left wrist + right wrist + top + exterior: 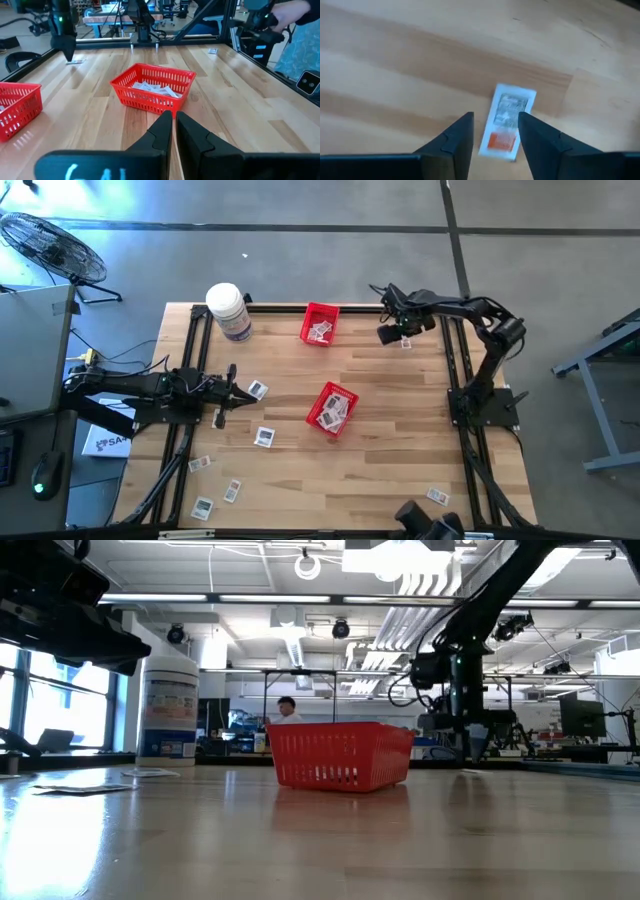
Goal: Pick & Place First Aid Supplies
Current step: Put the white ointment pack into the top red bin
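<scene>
A: Hovering over a packet (506, 121) on the desk (395, 75), the right jaws (495, 132) stand parted; it lies flat, just beneath them.
B: Pick-up step, I'd say: descend, straddle it, close. Left jaws (173, 131) idle, clenched, empty.

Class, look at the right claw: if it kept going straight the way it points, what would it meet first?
Most likely the small flat white packet with an orange patch, lying on the wooden table between the right claw's open fingers.

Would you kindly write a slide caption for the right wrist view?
Right hand, open, poised over a white packet with an orange patch on the wooden table.
</scene>
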Controlling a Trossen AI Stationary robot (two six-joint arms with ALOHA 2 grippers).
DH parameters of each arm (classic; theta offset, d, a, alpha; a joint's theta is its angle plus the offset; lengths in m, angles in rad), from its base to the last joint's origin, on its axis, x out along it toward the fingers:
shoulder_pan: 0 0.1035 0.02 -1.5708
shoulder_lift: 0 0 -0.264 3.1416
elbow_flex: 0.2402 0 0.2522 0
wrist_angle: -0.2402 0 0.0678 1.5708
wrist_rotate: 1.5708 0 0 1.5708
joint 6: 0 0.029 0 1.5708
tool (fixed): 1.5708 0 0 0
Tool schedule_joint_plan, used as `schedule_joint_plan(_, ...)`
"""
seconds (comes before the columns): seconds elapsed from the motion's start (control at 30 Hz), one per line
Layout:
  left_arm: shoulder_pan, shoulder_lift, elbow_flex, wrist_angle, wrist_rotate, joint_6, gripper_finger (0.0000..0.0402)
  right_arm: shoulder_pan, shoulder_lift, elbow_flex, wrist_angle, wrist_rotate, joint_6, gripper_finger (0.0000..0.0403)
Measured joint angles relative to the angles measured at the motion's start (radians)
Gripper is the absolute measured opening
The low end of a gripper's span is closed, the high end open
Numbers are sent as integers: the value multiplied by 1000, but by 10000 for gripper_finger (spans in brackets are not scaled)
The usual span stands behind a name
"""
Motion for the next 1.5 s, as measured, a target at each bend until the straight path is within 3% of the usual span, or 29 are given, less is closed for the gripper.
schedule_joint_plan(0.13,0,0,0,0,0,0,21,-17,33,0,64,30,21,142)
schedule_joint_plan(0.23,0,0,0,0,0,0,21,-36,42,0,97,-3,25,135)
schedule_joint_plan(0.77,0,0,0,0,0,0,21,-38,42,1,59,27,74,117)
schedule_joint_plan(1.1,0,0,0,0,0,0,21,-47,98,6,62,-18,102,109)
schedule_joint_plan(1.5,0,0,0,0,0,0,21,-47,102,5,63,-32,102,46)
